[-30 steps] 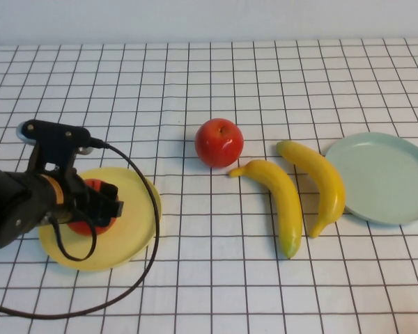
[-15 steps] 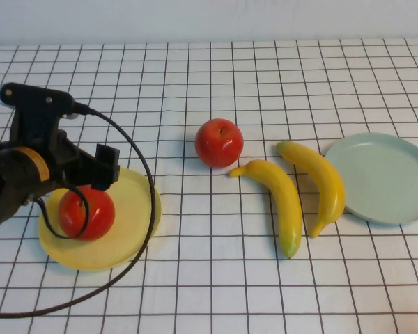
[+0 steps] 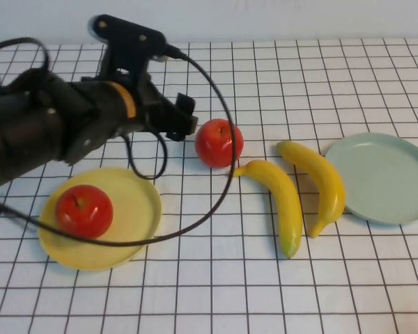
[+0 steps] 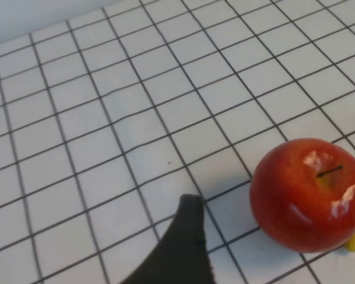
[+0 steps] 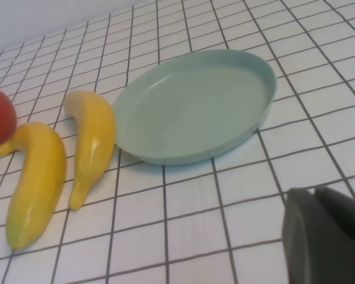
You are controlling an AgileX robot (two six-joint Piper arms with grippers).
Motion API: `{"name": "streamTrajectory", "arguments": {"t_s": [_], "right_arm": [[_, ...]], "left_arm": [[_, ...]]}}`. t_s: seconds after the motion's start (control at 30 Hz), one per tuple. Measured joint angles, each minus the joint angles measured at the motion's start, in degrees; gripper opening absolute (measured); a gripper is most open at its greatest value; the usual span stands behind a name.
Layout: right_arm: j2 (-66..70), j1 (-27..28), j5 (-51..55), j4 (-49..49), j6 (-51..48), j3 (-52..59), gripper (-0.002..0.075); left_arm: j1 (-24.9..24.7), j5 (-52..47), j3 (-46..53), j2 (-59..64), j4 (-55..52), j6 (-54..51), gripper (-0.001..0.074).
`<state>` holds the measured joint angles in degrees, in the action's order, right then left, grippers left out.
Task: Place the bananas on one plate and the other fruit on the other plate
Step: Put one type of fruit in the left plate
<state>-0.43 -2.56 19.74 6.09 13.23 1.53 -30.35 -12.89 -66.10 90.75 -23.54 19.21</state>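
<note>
The left tool (image 3: pixel 184 118) hung above the gridded tabletop (image 3: pixel 216 278), just beside the loose apple (image 3: pixel 219 142) on its yellow-plate side, with its jaws spread wide and nothing between them. In the left wrist view one dark finger (image 4: pixel 180 248) showed above the bare grid, apart from the loose apple (image 4: pixel 307 194), which stood upright with its stem dimple facing up. A black cable (image 3: pixel 195 209) looped from the left arm down past the loose apple and across the yellow plate (image 3: pixel 136 209).

The right tool did not appear in the high view. In the right wrist view only a dark part of the right tool (image 5: pixel 325 236) showed, on the near side of the blue-green plate (image 5: pixel 192 106); its jaws were closed and held nothing.

All remaining positions are given relative to the loose apple.

- The second apple (image 3: pixel 83 211) rested on the yellow plate, well to the robot's left of the loose apple and nearer the robot. It sat toward the plate's left half.
- The first banana (image 3: pixel 279 202) lay on the tabletop just to the right, its far tip touching or nearly touching the loose apple; which of the two could not be told.
- The second banana (image 3: pixel 320 182) lay just beyond the first, farther right, the two roughly parallel and slightly apart.
- The blue-green plate (image 3: pixel 383 177) sat farthest right, just beside the second banana, with no fruit on it. In the right wrist view the second banana (image 5: pixel 93 139) lay close against the plate's rim.
</note>
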Motion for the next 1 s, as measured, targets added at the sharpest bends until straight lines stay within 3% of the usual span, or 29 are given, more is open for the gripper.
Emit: {"name": "streamTrajectory", "arguments": {"t_s": [0.23,0.5,1.0], "right_arm": [[0.0,0.0,0.0,0.0,0.0,0.0,-0.0016],[0.0,0.0,0.0,0.0,0.0,0.0,-0.0016],[0.0,0.0,0.0,0.0,0.0,0.0,-0.0016]], "left_arm": [[-4.5,-5.5,-15.5,16.1,1.3,-1.3,0.0668],[-6.4,-14.8,-29.9,28.6,12.7,-15.4,0.0669],[-5.5,-19.7,-33.3,31.0,14.2,-19.2,0.0669]]}}
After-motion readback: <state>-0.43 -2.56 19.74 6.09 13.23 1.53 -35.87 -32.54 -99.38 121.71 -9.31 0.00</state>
